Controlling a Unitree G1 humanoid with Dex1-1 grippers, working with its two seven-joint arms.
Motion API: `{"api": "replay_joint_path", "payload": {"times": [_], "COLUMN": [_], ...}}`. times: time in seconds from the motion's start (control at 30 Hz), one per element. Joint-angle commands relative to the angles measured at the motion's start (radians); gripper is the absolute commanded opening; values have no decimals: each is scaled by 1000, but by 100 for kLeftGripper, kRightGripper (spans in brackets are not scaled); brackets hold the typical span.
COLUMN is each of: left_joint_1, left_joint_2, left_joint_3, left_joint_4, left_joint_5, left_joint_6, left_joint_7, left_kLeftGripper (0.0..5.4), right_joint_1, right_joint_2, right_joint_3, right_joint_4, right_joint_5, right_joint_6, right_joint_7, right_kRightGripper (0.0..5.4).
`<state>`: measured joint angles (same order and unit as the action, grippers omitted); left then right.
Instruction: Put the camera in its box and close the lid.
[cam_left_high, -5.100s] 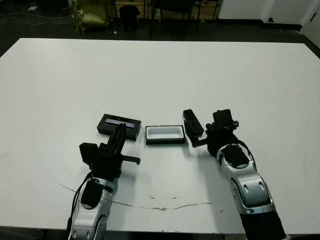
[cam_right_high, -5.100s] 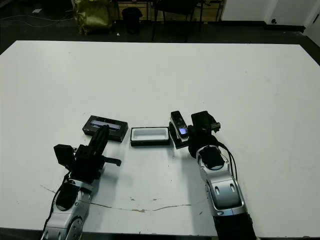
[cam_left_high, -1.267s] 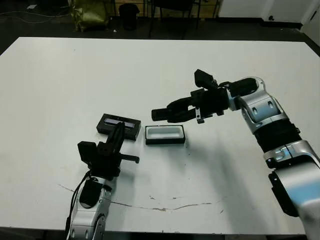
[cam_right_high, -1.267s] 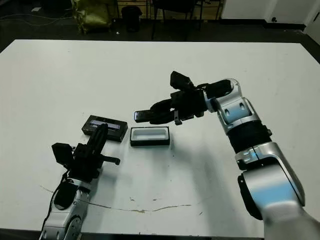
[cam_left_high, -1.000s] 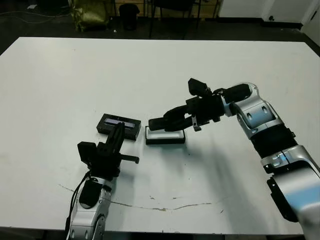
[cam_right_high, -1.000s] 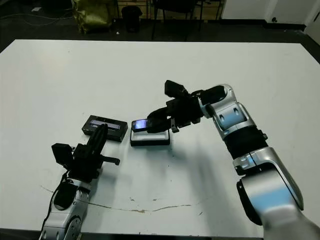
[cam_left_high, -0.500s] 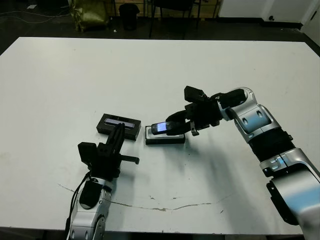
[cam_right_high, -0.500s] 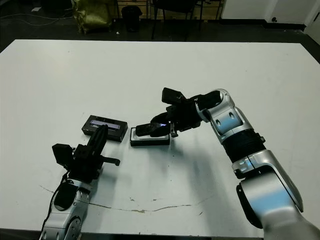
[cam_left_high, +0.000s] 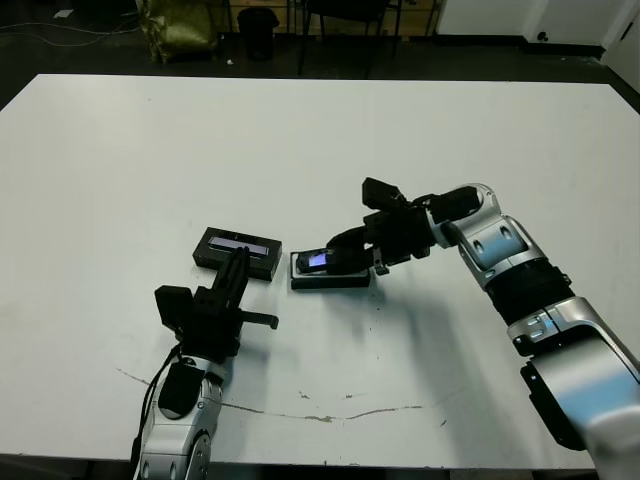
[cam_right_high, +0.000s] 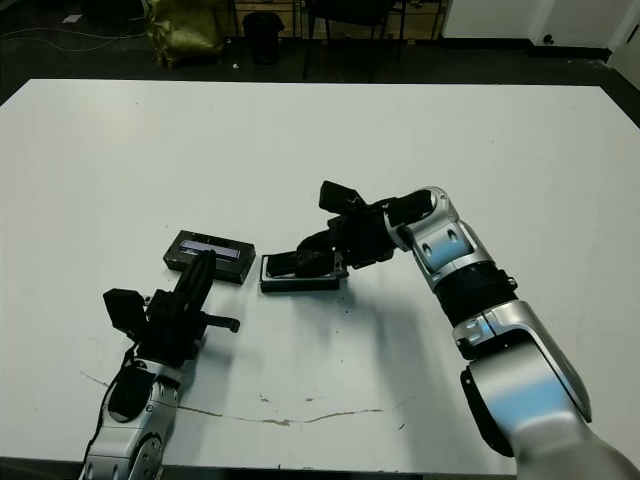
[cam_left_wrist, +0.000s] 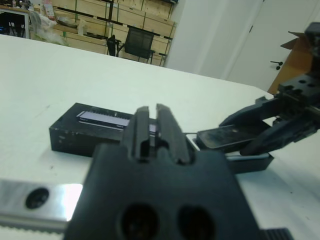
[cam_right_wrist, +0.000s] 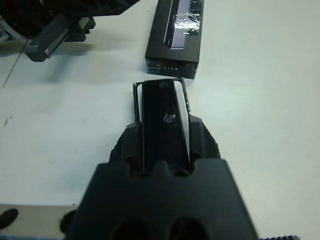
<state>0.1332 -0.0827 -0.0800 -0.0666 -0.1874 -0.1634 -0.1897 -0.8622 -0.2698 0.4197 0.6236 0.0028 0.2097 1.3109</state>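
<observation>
1. The camera (cam_left_high: 325, 260) is gripped along its sides by the right tool (cam_right_wrist: 165, 131), tilted just above the box (cam_left_high: 331, 277), its far end low over the tray.
2. Not yet seated or released.
3. The lid (cam_left_high: 238, 252) lies on the bench (cam_left_high: 320, 140) beside the box, untouched.
4. The left tool (cam_left_wrist: 155, 131) rests nearby, fingers together, empty.
</observation>
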Motion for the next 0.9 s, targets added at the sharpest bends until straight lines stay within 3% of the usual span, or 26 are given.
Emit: {"api": "replay_joint_path", "payload": {"times": [0.03,0.53,0.73,0.77,0.9], "left_joint_1": [16,18,22,21,19], "left_joint_2": [5,5,1,2,4], "left_joint_3": [-1,1,-4,-4,-4], "left_joint_4": [-1,5,-8,-6,1], "left_joint_5": [7,-2,3,5,-3], "left_joint_6": [22,14,30,28,19], "left_joint_7": [10,2,17,16,9], "left_kLeftGripper": [0,0,0,0,0], "right_joint_1": [-16,4,10,8,-16], "right_joint_2": [6,37,48,48,44], "right_joint_3": [17,38,42,51,89], "right_joint_4": [22,84,103,106,125], "right_joint_5": [-20,-61,-63,-71,-110], "right_joint_6": [10,-112,-125,-160,-346], "right_joint_7": [18,10,21,27,61], "right_kRightGripper": [82,82,82,82,163]}}
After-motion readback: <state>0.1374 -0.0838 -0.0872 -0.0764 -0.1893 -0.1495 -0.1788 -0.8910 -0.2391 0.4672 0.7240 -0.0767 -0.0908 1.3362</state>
